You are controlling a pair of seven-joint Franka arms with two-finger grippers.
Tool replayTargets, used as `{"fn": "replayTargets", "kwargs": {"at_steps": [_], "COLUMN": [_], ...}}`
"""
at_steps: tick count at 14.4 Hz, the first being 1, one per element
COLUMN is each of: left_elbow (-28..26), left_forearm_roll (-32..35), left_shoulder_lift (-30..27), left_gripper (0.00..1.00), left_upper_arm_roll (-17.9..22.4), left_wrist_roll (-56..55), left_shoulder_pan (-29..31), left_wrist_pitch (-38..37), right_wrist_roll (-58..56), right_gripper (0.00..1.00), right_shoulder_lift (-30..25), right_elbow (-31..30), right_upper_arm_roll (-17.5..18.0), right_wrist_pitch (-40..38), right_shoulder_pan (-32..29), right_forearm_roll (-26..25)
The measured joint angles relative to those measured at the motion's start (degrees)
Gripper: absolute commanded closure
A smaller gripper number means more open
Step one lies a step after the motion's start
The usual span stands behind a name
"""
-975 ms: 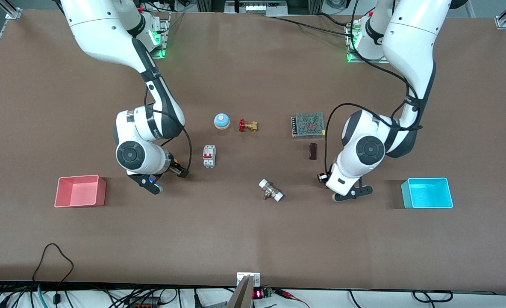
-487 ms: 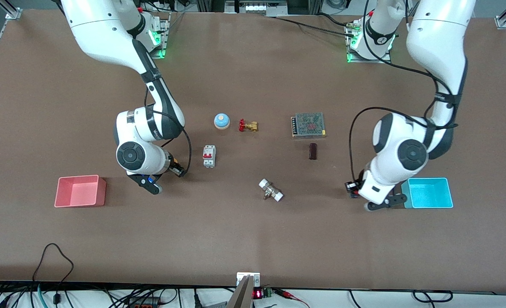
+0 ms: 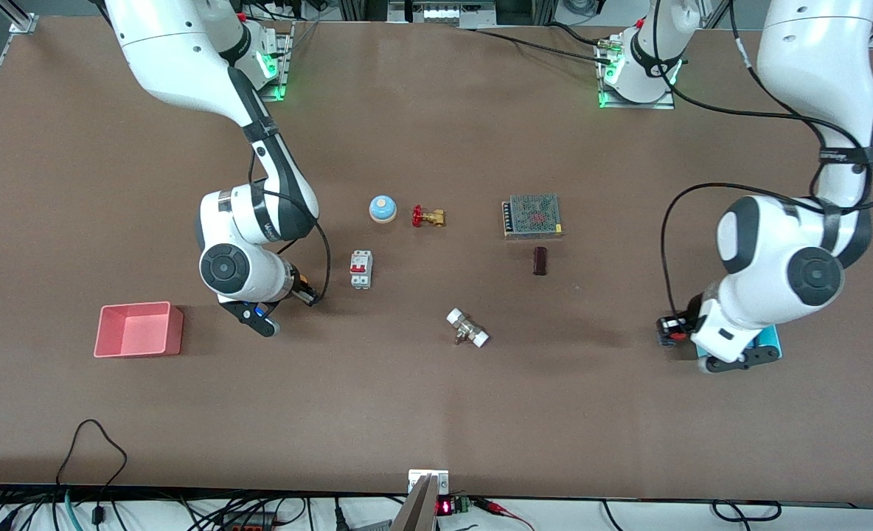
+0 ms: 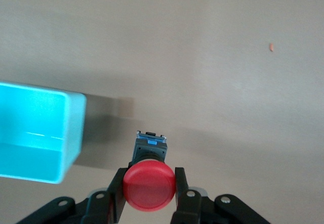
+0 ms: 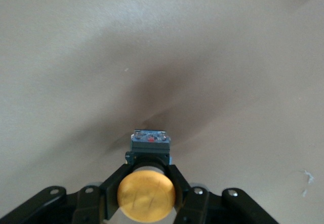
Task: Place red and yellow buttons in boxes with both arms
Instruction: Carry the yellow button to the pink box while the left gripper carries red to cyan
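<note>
My left gripper (image 3: 669, 330) is shut on the red button (image 3: 675, 336) and holds it over the table just beside the cyan box (image 3: 770, 338), which my left wrist mostly hides. In the left wrist view the red cap (image 4: 149, 187) sits between the jaws of the left gripper (image 4: 150, 176), with the cyan box's wall (image 4: 72, 133) close by. My right gripper (image 3: 307, 293) is shut on the yellow button (image 3: 296, 281), over the table between the pink-red box (image 3: 138, 330) and a circuit breaker. The right wrist view shows the yellow cap (image 5: 147, 194) held by the right gripper (image 5: 147, 181).
A white circuit breaker (image 3: 360, 269), a blue dome (image 3: 382, 209), a brass valve with a red handle (image 3: 427, 217), a metal mesh unit (image 3: 532, 215), a small dark block (image 3: 540, 260) and a white-ended fitting (image 3: 467, 328) lie mid-table.
My left arm has carried the red button toward the left arm's end of the table, up to the cyan box. The right arm has hardly moved.
</note>
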Motion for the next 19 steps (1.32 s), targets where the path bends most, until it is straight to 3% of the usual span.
{"fn": "replayTargets", "kwargs": {"at_steps": [3,5,9,12,19], "left_elbow": [0.21,0.33,0.28,-0.08,-0.31], "left_forearm_roll": [0.00,0.00,0.00,0.00,0.00], "left_shoulder_lift": [-0.05,-0.18,-0.24,0.19,3.72], "left_gripper": [0.64,0.64,0.64,0.64,0.63], "left_upper_arm_roll": [0.05,0.06,0.06,0.05,0.02], "left_wrist_roll": [5.44,9.17,15.85,18.02,18.15], "left_shoulder_pan": [3.41,5.63,9.47,10.93,11.36], "left_wrist_pitch": [-0.03,-0.03,-0.39,-0.72,0.28], "right_wrist_roll": [-5.81,-15.96,-33.93,-42.35,-54.01], "right_gripper": [0.74,0.74,0.74,0.74,0.74], "right_shoulder_lift": [-0.34,-1.56,-3.87,-3.83,-3.29], "right_elbow": [2.45,4.27,7.36,7.75,8.29], "right_upper_arm_roll": [-0.26,-1.25,-6.51,-8.94,-9.35], "right_wrist_pitch": [-0.69,-4.72,-10.45,-10.37,-7.05], "right_shoulder_pan": [0.00,-0.06,-1.00,-3.93,-12.76], "right_forearm_roll": [-0.19,-1.50,-2.75,-2.81,-4.62]}}
